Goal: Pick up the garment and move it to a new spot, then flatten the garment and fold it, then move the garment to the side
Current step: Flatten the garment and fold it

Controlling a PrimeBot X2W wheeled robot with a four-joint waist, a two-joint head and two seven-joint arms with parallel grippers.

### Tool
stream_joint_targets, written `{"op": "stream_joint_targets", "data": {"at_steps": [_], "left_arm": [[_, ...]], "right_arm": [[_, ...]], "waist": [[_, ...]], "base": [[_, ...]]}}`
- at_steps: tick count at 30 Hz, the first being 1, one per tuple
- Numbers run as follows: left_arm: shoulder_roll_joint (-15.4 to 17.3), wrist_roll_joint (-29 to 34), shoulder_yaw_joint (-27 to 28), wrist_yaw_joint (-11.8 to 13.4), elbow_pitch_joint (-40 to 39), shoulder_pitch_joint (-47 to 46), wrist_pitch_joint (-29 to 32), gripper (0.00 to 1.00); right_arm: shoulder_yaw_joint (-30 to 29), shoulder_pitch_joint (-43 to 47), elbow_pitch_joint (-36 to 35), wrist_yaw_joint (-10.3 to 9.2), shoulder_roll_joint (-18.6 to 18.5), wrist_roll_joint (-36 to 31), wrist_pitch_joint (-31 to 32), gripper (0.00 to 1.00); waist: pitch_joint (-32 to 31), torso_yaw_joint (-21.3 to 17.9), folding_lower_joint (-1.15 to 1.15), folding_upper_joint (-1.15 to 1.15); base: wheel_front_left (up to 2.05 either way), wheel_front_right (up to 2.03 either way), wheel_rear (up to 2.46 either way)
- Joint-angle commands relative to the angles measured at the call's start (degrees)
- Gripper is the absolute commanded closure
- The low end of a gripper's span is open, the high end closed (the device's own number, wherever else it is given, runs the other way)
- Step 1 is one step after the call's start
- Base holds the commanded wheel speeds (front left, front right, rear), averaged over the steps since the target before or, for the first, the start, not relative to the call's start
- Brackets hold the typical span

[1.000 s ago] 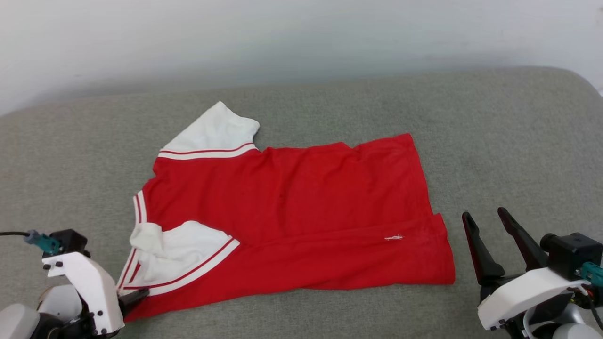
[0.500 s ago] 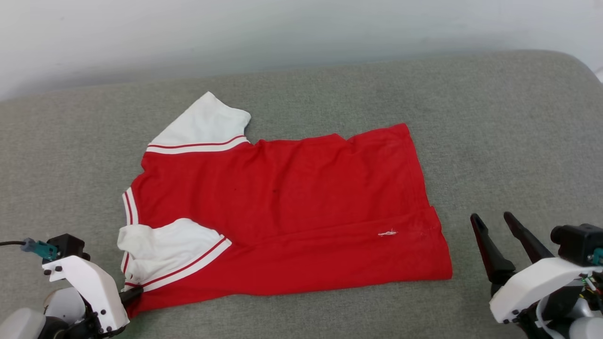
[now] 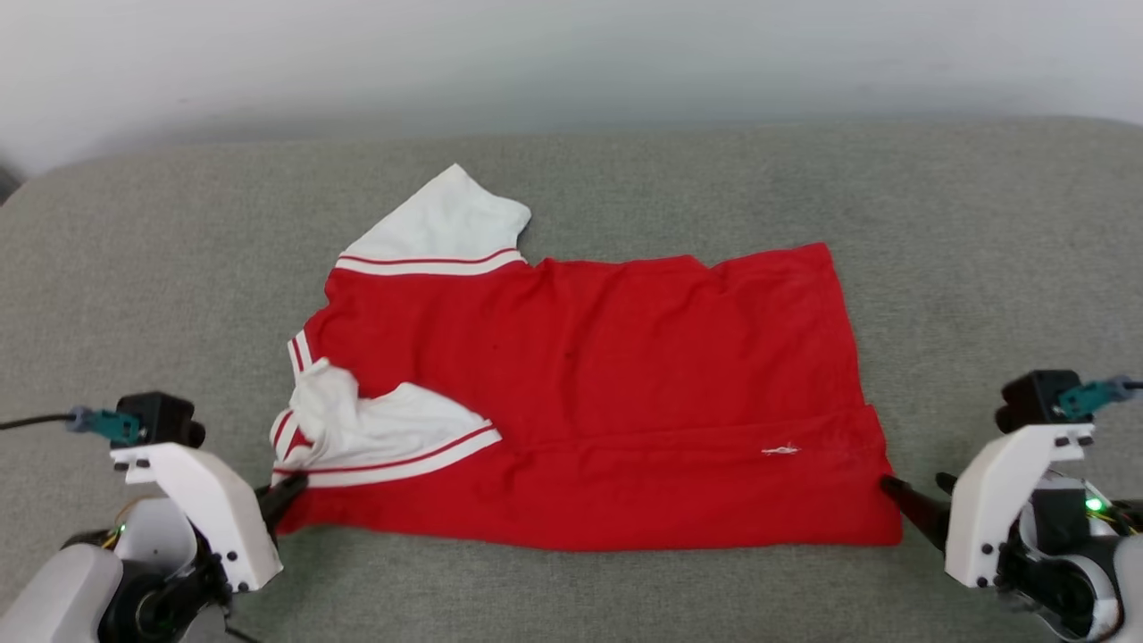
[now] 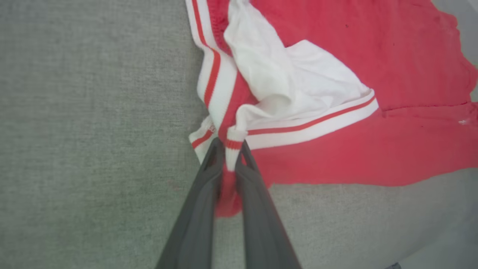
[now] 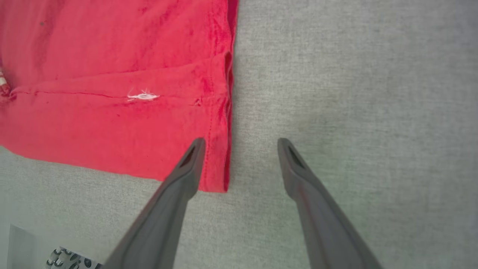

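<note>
Likely light, limp red jersey (image 3: 607, 393); left gripper (image 4: 229, 146) pinches striped trim (image 4: 298, 127), right gripper (image 5: 241, 142) splayed astride hem corner (image 5: 217, 179): grip there.

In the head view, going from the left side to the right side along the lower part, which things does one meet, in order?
First the left pincer, then the garment, then the right pincer.

Before me a grey woven cushion (image 3: 625, 170) spreads wide, its far corners rounded; behind its far edge rises a plain pale wall (image 3: 571, 54).
</note>
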Motion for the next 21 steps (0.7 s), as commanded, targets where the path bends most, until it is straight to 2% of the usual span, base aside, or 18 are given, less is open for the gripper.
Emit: {"op": "stream_joint_targets", "data": {"at_steps": [1, 10, 11, 12, 13, 21], "left_arm": [[0.11, 0.47, 0.10, 0.49, -1.34, -1.01, -0.29, 1.00], [-1.26, 1.93, -0.96, 1.60, -5.79, -2.35, -1.09, 1.00], [-1.42, 1.99, -1.05, 1.74, -5.90, -2.21, -1.28, 1.00], [-1.49, 2.03, -1.10, 1.85, -6.02, -2.00, -1.38, 1.00], [-1.57, 2.00, -1.08, 1.90, -6.09, -1.78, -1.54, 1.00], [-1.78, 2.16, -0.99, 2.62, -6.31, 0.43, -2.77, 1.00]], "right_arm": [[0.49, -1.59, 1.12, -0.02, 0.83, 0.25, 1.21, 0.00], [3.23, -5.57, 11.66, -0.01, 3.39, 0.35, 3.68, 0.00], [3.64, -5.62, 12.46, -0.01, 3.77, 0.55, 3.80, 0.14], [3.98, -5.63, 13.00, 0.00, 3.93, 0.82, 3.83, 0.71], [4.24, -5.73, 13.24, 0.05, 3.86, 1.02, 3.63, 1.00], [5.77, -6.45, 10.72, 0.05, 0.92, 2.10, 1.49, 1.00]], "waist": [[1.38, 1.14, 0.00, 0.00], [4.26, 3.64, 0.00, 0.00], [4.22, 3.73, 0.00, 0.00], [4.15, 3.76, 0.00, 0.00], [3.99, 3.78, 0.00, 0.00], [0.86, 3.21, 0.00, 0.00]], "base": [[0.00, 0.00, 0.00], [0.00, 0.00, 0.00], [0.00, 0.00, 0.00], [0.00, 0.00, 0.00], [0.00, 0.00, 0.00], [0.00, 0.00, 0.00]]}}
